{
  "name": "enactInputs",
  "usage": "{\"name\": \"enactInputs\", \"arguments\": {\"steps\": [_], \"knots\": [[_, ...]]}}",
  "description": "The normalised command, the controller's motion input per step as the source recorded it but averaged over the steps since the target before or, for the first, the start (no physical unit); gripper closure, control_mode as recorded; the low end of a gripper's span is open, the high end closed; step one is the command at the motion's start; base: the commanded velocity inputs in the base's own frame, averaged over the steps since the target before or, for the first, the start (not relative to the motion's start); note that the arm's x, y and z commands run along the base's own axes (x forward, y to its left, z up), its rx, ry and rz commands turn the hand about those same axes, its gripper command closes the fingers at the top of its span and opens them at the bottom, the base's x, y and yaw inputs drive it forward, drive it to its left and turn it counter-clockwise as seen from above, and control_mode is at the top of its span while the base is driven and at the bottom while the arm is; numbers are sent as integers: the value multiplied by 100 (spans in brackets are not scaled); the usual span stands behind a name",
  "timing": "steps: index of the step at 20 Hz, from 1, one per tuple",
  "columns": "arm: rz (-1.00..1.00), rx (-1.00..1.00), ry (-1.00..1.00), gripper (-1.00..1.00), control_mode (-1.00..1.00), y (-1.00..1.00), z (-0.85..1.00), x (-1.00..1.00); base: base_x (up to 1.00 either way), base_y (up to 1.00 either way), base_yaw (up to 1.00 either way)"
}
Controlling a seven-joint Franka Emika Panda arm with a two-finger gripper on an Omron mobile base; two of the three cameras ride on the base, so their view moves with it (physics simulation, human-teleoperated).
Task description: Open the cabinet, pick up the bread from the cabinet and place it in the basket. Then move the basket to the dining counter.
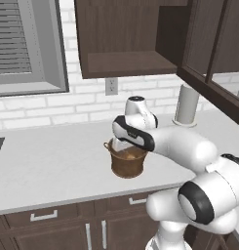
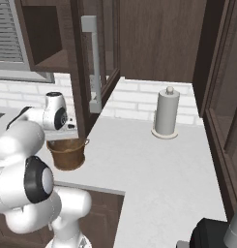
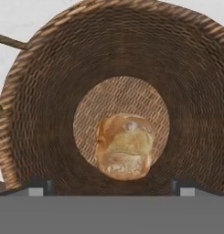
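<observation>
The brown woven basket (image 1: pixel 127 165) (image 2: pixel 66 156) stands on the pale worktop below the cabinet (image 1: pixel 122 36). The cabinet's door (image 2: pixel 93 63) is swung open and its shelf is bare. In the hand view I look straight down into the basket (image 3: pixel 54 91). The golden bread (image 3: pixel 125 146) lies on its round bottom. My gripper (image 3: pixel 112 188) hangs open just above the basket's mouth, with the bread below and between the two fingertips (image 3: pixel 40 188). Nothing is held. The dining counter is out of view.
A paper towel roll (image 1: pixel 187 105) (image 2: pixel 167 114) stands upright in the corner of the worktop. A window with blinds (image 1: pixel 23 44) is at the left. The open cabinet door with its silver handle (image 2: pixel 89 63) juts out beside the arm. Drawers (image 1: pixel 43 215) run under the worktop.
</observation>
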Motion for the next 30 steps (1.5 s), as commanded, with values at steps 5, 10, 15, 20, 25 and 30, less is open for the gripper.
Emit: {"name": "enactInputs", "arguments": {"steps": [5,10,15,20,25,30], "knots": [[-1,0,-4,-100,-100,-16,21,-33,0,0,0],[-14,0,-7,-100,-100,-13,34,-69,0,0,0],[-21,0,-12,-100,-100,-17,30,-63,0,0,0],[-16,2,-20,-100,-100,-28,15,-9,0,0,0],[-5,16,-8,-100,-100,-49,12,23,0,0,0],[-1,17,1,-100,-100,-33,6,22,0,0,0]]}}
